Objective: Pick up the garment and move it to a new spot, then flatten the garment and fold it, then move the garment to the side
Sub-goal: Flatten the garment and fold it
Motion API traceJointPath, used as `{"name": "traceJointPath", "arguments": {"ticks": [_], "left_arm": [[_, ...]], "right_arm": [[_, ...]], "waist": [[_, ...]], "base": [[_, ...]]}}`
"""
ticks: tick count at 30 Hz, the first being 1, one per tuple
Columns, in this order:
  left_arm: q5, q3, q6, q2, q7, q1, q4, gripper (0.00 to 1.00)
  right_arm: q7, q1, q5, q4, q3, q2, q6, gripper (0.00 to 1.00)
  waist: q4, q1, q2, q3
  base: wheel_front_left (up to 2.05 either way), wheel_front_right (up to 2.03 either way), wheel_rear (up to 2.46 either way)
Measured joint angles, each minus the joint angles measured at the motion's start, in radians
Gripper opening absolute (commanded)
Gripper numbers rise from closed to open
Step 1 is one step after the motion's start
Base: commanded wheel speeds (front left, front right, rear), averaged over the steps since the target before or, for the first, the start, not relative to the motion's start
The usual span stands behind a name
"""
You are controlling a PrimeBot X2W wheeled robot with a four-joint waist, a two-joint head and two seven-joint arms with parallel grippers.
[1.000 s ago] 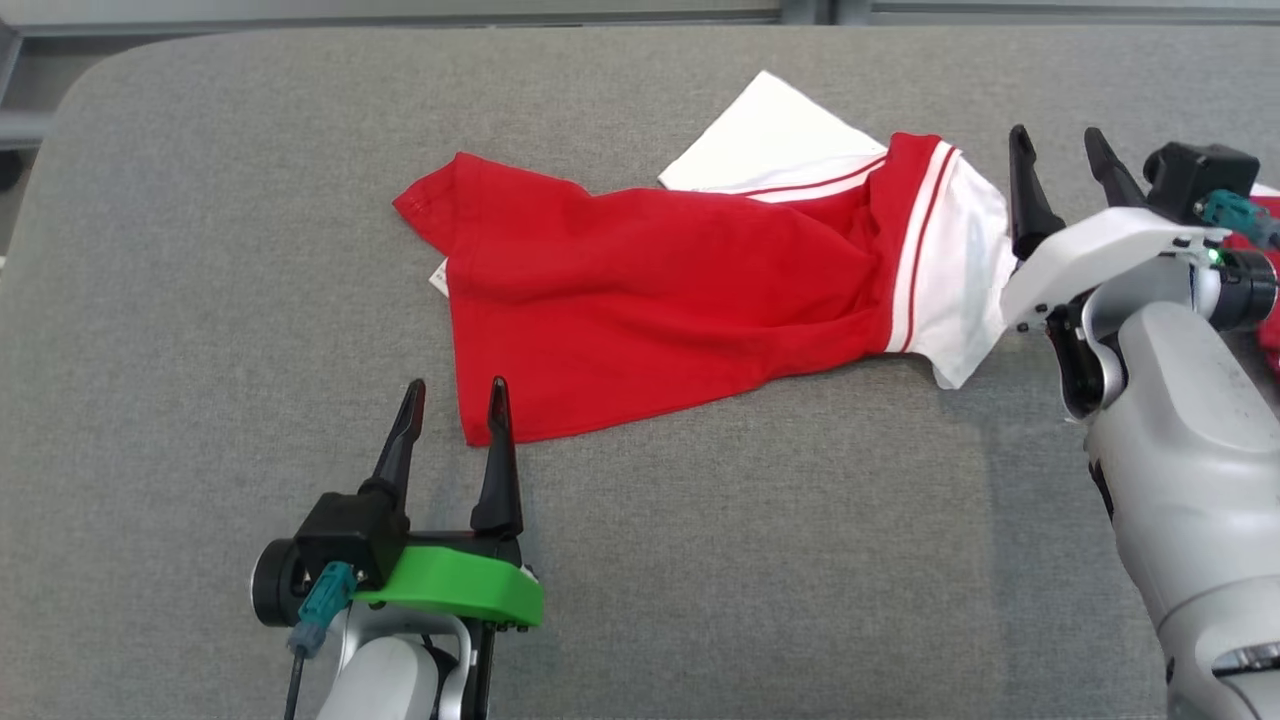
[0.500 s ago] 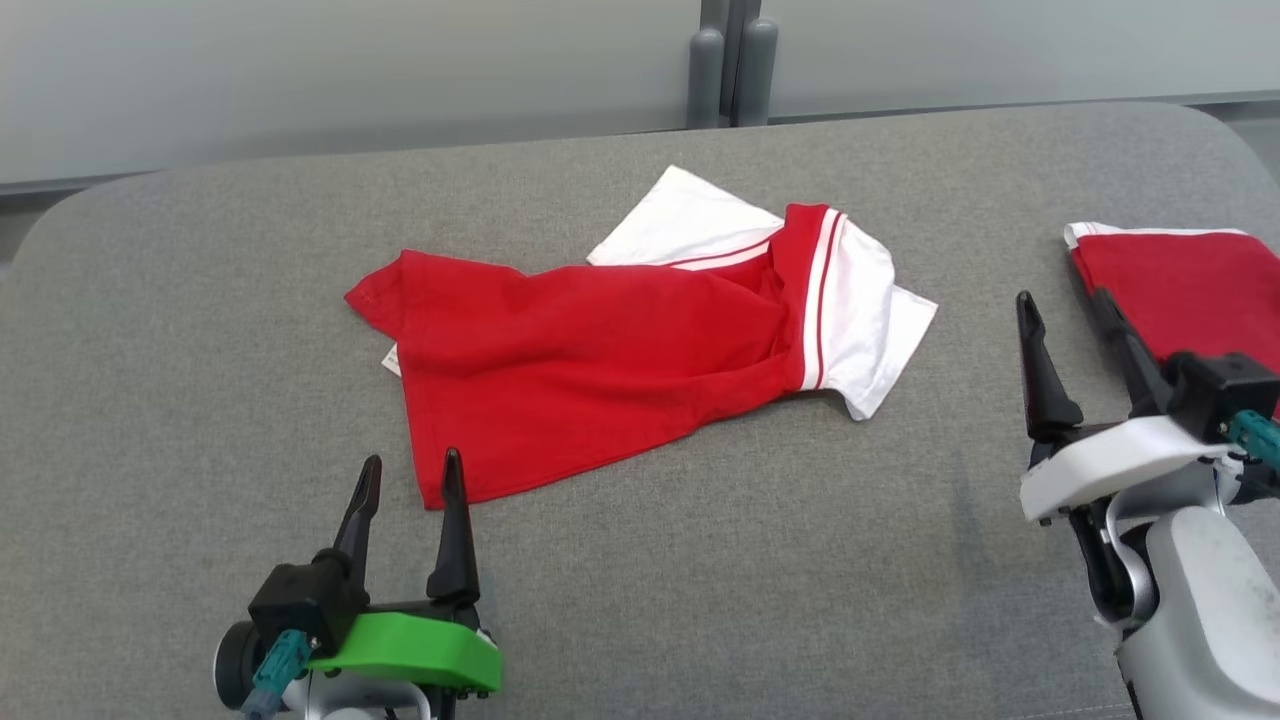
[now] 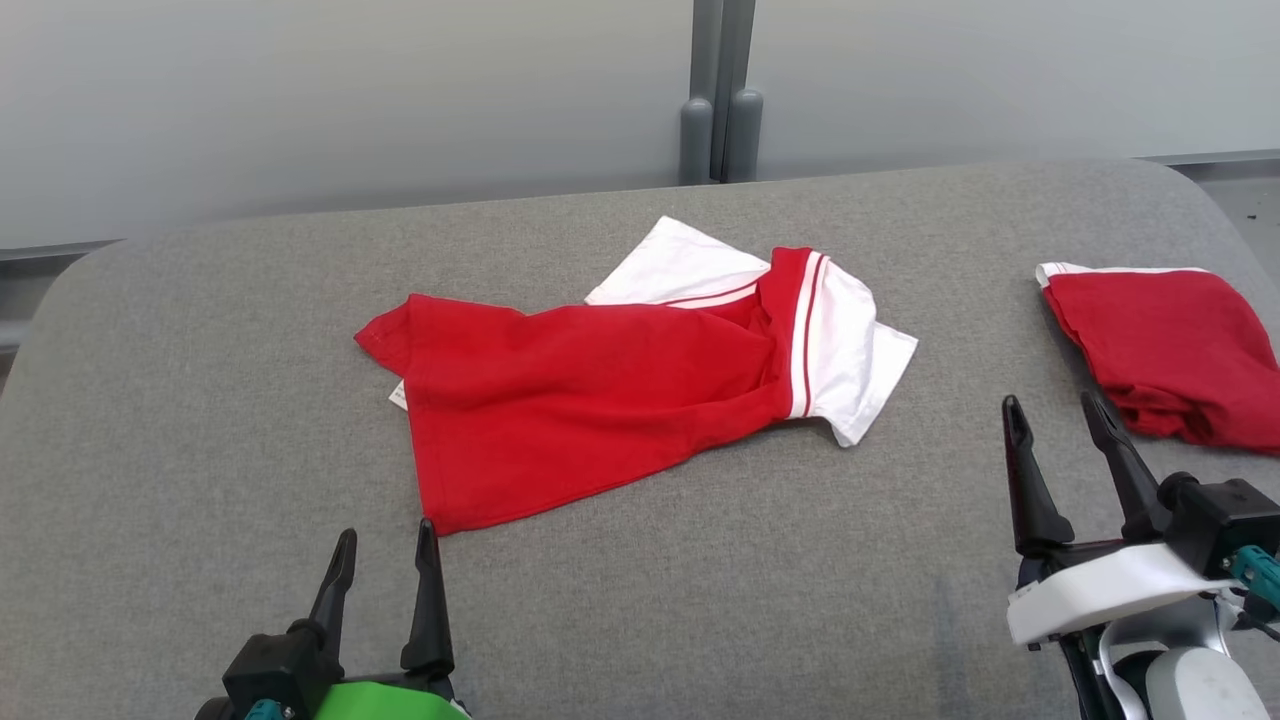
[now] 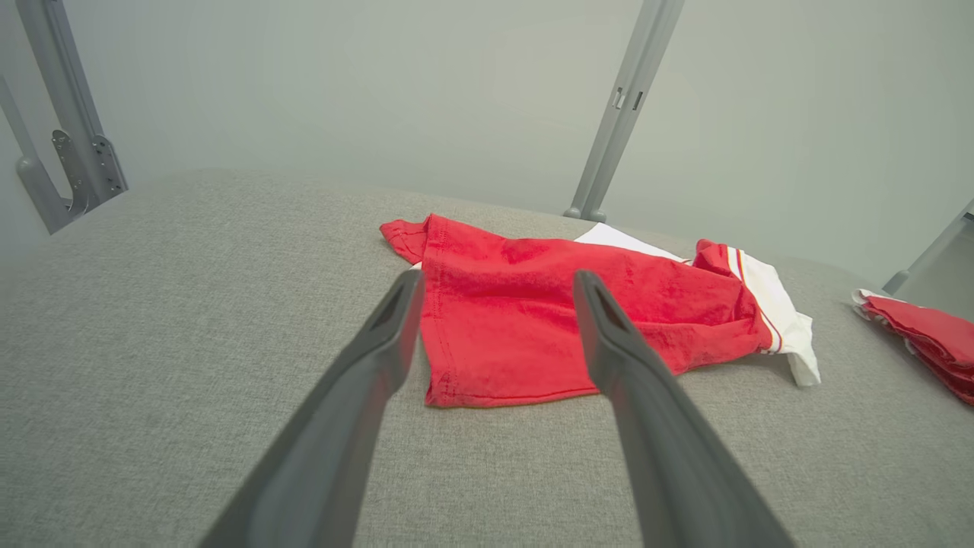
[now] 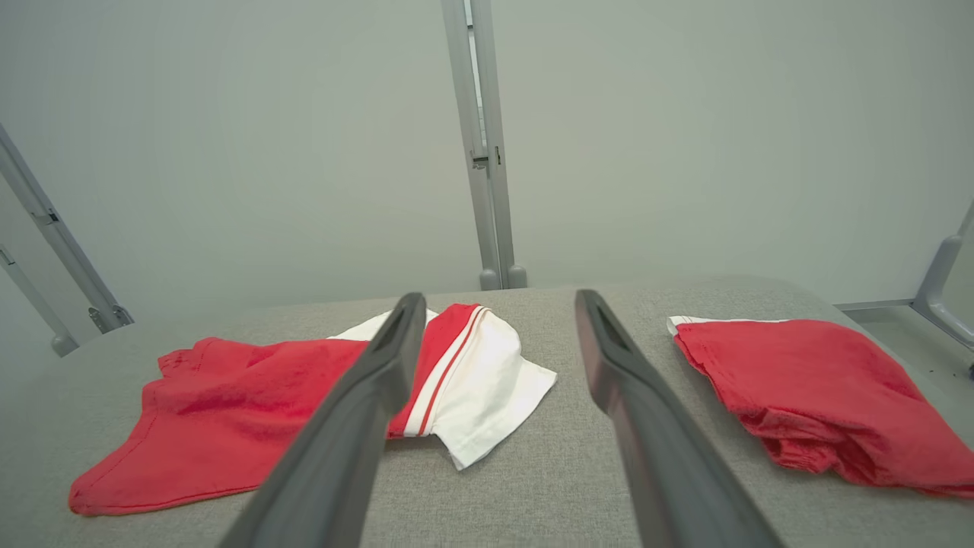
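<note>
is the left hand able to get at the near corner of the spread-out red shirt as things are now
Probably yes. The left hand is open, its tips just short of the near red corner of the shirt, with nothing but grey table between them.

Soft, even light falls from above, bright without glare, leaving only faint shadows on the grey bench (image 3: 640, 600). In the wide-angle wrist views the frame posts (image 4: 620, 106) lean toward the edges. The close pincer fingers (image 4: 358, 411) look slightly blurred.
</note>
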Motion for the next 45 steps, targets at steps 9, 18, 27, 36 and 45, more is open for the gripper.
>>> {"name": "traceJointPath", "arguments": {"ticks": [9, 18, 27, 36, 45], "left_arm": [[-0.006, 0.004, 0.005, 0.013, 0.001, 0.009, -0.012, 1.00], [-0.006, 0.001, 0.010, 0.016, 0.001, 0.009, -0.012, 1.00], [-0.006, -0.001, 0.018, 0.026, 0.001, 0.009, -0.016, 1.00], [-0.012, -0.011, 0.018, 0.027, 0.012, 0.009, -0.020, 1.00], [-0.125, -0.028, -0.008, -0.025, 0.158, -0.039, 0.093, 1.00]], "right_arm": [[0.020, 0.026, 0.000, -0.034, 0.005, 0.017, 0.000, 1.00], [0.021, 0.029, 0.006, -0.031, 0.016, 0.019, 0.000, 1.00], [0.016, 0.029, 0.019, -0.028, 0.020, 0.020, 0.000, 1.00], [0.015, 0.028, 0.022, -0.023, 0.016, 0.020, 0.000, 1.00], [0.015, 0.021, 0.023, -0.016, 0.014, 0.020, 0.000, 1.00]], "waist": [[0.003, 0.0000, 0.0001, -0.004], [0.014, 0.0000, 0.0002, -0.011], [0.020, 0.0000, 0.0002, -0.014], [0.021, 0.0000, 0.0001, -0.013], [0.017, 0.0000, 0.0002, 0.002]], "base": [[0.00, 0.00, 0.00], [0.00, 0.00, 0.00], [0.00, 0.00, 0.00], [0.00, 0.00, 0.00], [0.00, 0.00, 0.00]]}}
